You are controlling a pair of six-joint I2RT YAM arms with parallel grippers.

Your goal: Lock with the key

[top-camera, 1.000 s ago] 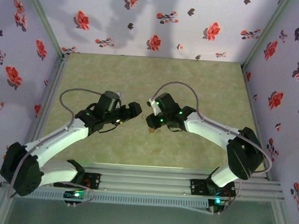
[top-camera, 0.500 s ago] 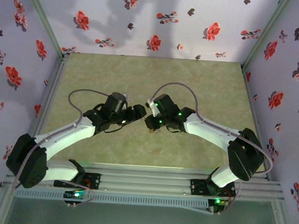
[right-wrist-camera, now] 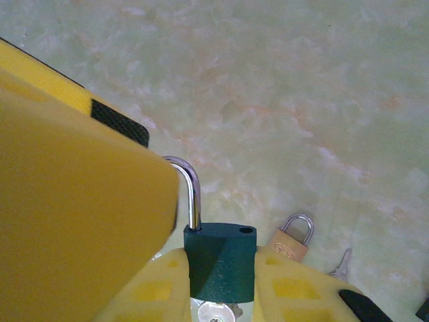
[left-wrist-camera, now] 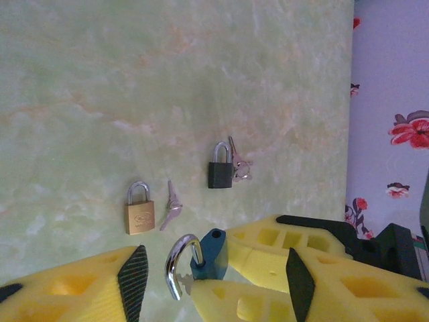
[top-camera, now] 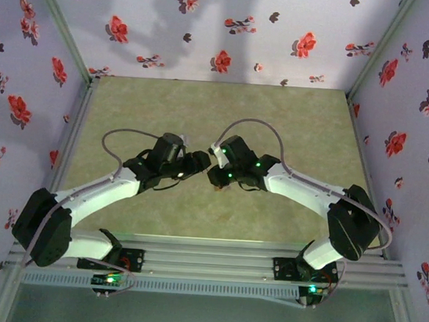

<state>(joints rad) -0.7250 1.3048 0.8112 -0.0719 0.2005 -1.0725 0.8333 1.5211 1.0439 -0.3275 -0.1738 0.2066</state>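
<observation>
As the left hand (left-wrist-camera: 213,282), fingers (left-wrist-camera: 134,278) apart, straddles the open shackle (left-wrist-camera: 175,263) of the padlock (right-wrist-camera: 221,261) clamped in the right hand (right-wrist-camera: 222,292) at 6 o'clock in its wrist view, a skewed squeeze could twist it loose.

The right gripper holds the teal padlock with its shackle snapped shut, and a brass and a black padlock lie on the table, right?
Only the shackle is wrong: the right wrist view shows it open, one leg out of the body of the teal padlock. The right gripper does hold it, and the brass padlock and black padlock lie on the table.
</observation>
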